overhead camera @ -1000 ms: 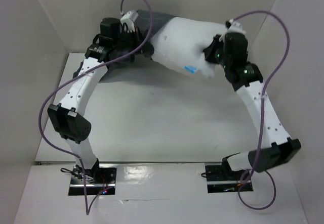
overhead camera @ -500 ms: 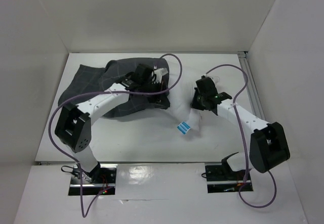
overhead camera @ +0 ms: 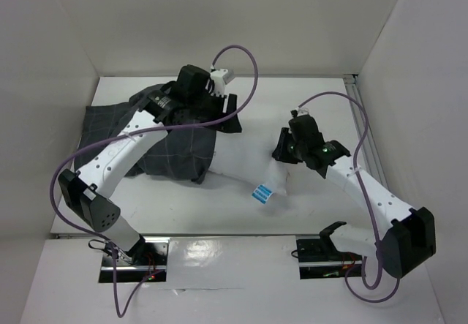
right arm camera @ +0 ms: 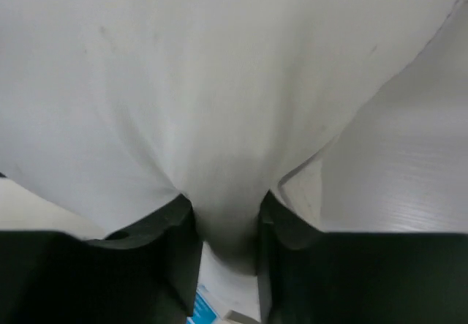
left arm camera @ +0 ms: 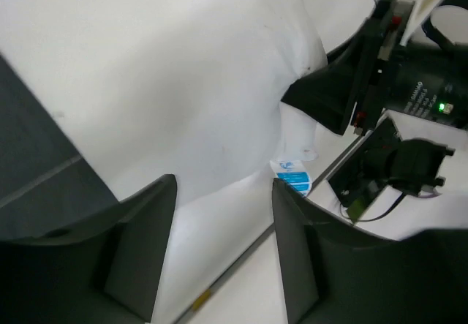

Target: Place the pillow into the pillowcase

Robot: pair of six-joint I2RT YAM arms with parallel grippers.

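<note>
The dark grey checked pillowcase (overhead camera: 164,148) lies on the left of the table, and the white pillow (overhead camera: 245,167) sticks out of it to the right. The pillow's blue-and-white tag (overhead camera: 262,192) points toward the front. My left gripper (overhead camera: 228,115) hovers over the pillowcase's mouth, open, with nothing between its fingers (left arm camera: 224,183). Below it I see the pillow (left arm camera: 183,68), the pillowcase (left arm camera: 29,170) and the tag (left arm camera: 292,176). My right gripper (overhead camera: 281,148) is at the pillow's right end. A fold of the pillow (right arm camera: 219,61) fills the gap between its fingers (right arm camera: 225,207).
White walls close the table at the left, back and right, with a metal rail (overhead camera: 360,112) along the right side. Purple cables (overhead camera: 245,64) loop above both arms. The left arm's links lie across the pillowcase. The arm bases sit at the front edge.
Both arms came down from a raised hold at the back. Pillow and pillowcase now lie on the table. The left gripper has let go and opened; the right jaws have widened.
</note>
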